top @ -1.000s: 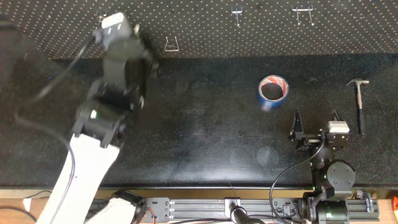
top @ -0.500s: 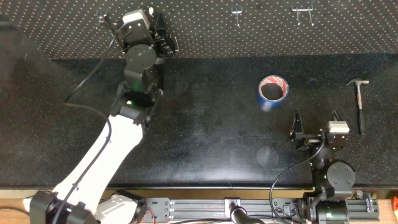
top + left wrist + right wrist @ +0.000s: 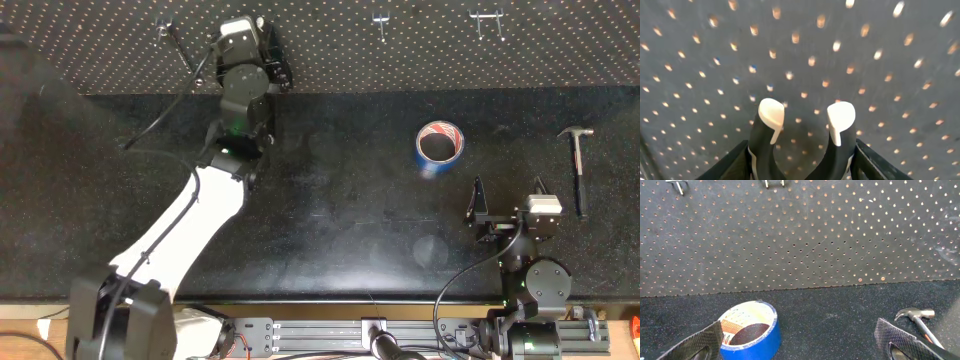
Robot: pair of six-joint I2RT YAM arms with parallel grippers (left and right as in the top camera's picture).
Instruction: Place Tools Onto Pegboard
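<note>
**Pegboard** (image 3: 420,55): runs along the far edge. It bears 2 wire hooks (image 3: 380,20) at far right, and neither holds a tool yet.

**Table** (image 3: 340,190): the dark worktop on which two tools lie, at the right.

**Left gripper** (image 3: 806,117): held close against the far-left board, fingers closed on a black tool with two white-tipped handles. You probably cannot judge the remaining gap from the wrist view. Any forward creep could jam the tips into the board.

**Right gripper** (image 3: 505,205): near right, jaws spread wide and empty, just nearer than the tools.

**Tape roll** (image 3: 439,145): blue, lying flat at centre-right.

**Hammer** (image 3: 577,165): far right, head pointing toward the board. Gripped low on its thin handle, it could swing and miss the hook. If you send the left arm across, it may foul the right arm.
</note>
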